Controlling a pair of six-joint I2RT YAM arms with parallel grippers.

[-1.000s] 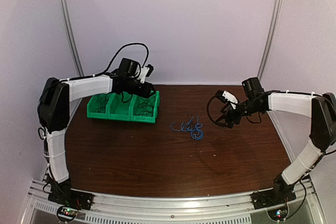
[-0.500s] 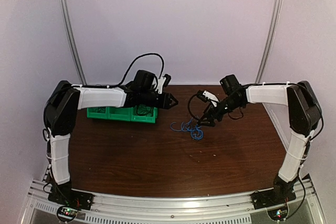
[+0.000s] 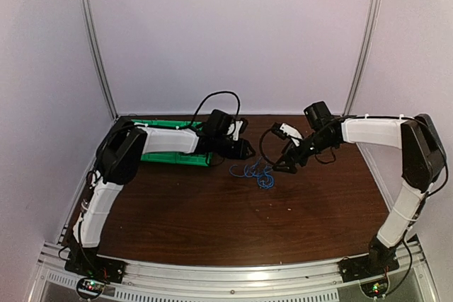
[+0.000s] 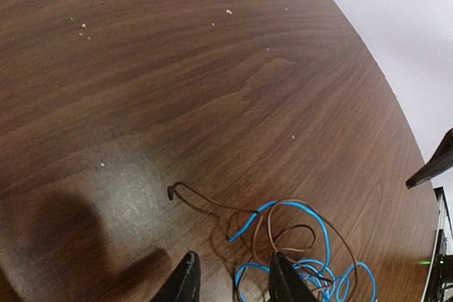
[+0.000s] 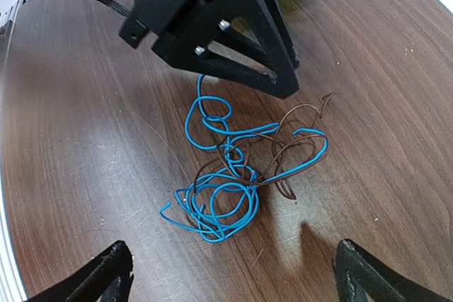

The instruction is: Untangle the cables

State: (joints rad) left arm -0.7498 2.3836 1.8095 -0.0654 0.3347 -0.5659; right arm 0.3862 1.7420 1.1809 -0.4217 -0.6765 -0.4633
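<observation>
Cables point(image 5: 230, 175) are noted bunched between the wide-open, empty right fingers point(image 5: 110, 271), with the part-open, empty left fingers point(image 4: 185, 281) at their opposite edge.

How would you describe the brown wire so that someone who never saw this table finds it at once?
On the wooden table, right of the green bins, lies a small tangle of thin wires. Most strands are bright blue; the brown wire is the dark one whose hooked end sticks out.

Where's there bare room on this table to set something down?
The near half of the table, between the wire tangle and the arm bases, is bare. Crowded at the back: left hand and right hand flank it, green bins back left.
</observation>
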